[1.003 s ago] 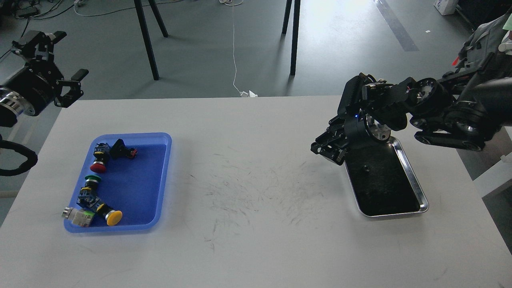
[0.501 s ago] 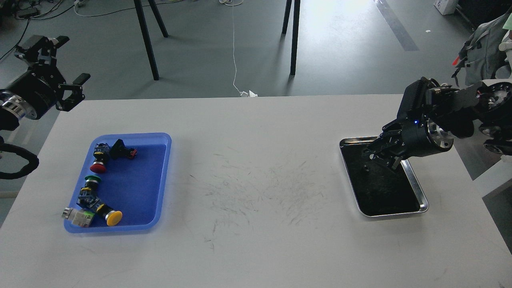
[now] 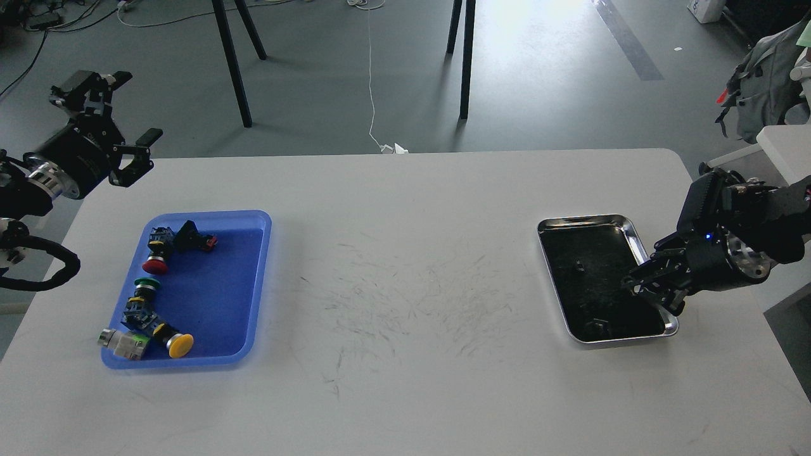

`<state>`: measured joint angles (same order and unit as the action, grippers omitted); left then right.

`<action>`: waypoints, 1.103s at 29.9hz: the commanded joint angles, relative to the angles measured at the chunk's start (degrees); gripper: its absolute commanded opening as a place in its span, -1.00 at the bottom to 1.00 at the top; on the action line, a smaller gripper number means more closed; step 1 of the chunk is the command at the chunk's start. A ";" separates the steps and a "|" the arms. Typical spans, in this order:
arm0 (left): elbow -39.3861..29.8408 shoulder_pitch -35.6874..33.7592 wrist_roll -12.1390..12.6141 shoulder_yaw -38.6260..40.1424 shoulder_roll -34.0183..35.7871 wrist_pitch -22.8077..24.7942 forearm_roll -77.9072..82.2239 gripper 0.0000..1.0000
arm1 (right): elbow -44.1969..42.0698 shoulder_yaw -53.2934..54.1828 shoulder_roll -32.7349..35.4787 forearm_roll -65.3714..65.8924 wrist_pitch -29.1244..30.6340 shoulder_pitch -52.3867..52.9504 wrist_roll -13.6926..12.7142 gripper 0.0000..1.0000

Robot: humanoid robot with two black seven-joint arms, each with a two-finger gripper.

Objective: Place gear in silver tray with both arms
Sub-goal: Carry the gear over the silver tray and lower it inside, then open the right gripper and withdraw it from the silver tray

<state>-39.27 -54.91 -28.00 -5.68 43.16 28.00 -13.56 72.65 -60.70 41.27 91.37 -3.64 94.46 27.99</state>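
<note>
right pincer [image 3: 652, 294]: retreated to silver tray [image 3: 586, 221] right rim, spread unclear | left pincer [image 3: 130, 120]: apart, shifted inward

Blue plastic tray [image 3: 253, 278] on white bench [image 3: 405, 392] holds push-button switches: red [image 3: 155, 265], green [image 3: 146, 283], yellow [image 3: 180, 344]

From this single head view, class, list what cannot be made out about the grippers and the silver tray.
1. Right gripper: dark against the silver tray's black floor, head view; open or shut unclear.
2. Small dark pieces in the tray: too small to identify.
3. Left arm: cut off by the left edge.
</note>
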 commanded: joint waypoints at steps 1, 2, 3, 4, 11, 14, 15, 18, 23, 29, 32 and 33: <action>-0.02 0.16 0.00 0.14 0.26 0.00 0.02 0.97 | -1.46 1.54 -0.40 -0.05 -0.05 -2.51 0.01 -0.93; -0.02 0.16 0.00 0.14 0.35 0.00 0.02 0.97 | -2.16 2.42 -0.40 -0.14 -0.05 -3.74 0.01 -0.93; -0.02 0.24 0.00 0.14 0.44 0.00 0.02 0.97 | -3.21 3.39 -0.49 -0.14 -0.05 -5.06 0.01 -0.93; -0.02 0.25 0.00 0.14 0.44 0.00 0.02 0.97 | -3.91 4.27 -0.57 -0.14 -0.05 -6.20 0.01 -0.93; -0.02 0.77 0.00 0.14 0.53 0.00 0.02 0.97 | -6.21 6.38 -1.80 -0.14 -0.05 -9.20 0.01 -0.92; -0.02 0.77 0.00 0.14 0.53 0.00 0.02 0.97 | -6.73 6.47 -2.51 -0.14 -0.05 -9.29 0.01 -0.91; -0.02 0.77 0.00 0.14 0.53 0.00 0.02 0.97 | -7.08 6.47 -2.60 -0.22 -0.05 -9.29 0.01 -0.91; -0.02 0.77 0.00 0.14 0.53 0.00 0.02 0.97 | -7.52 6.47 -2.60 -0.22 -0.05 -9.82 0.01 -0.86; -0.02 0.77 0.00 0.14 0.53 0.00 0.02 0.97 | -7.70 6.47 -2.60 -0.22 -0.05 -9.82 0.01 -0.49; -0.02 0.77 0.00 0.14 0.61 0.00 -0.07 0.97 | -8.05 6.56 -2.60 -0.75 -0.14 -9.82 0.01 -0.08; -0.02 0.86 0.00 0.23 0.61 0.00 -0.07 0.97 | -8.05 6.56 -2.60 -0.84 -0.23 -9.73 0.01 -0.02; -0.10 0.95 0.00 0.23 0.61 0.00 -0.07 0.97 | -8.05 6.56 -2.60 -0.84 -0.31 -9.56 0.01 0.02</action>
<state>-39.29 -54.10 -28.00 -5.53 43.77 28.00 -13.58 64.59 -54.21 38.67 90.65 -3.84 84.61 28.00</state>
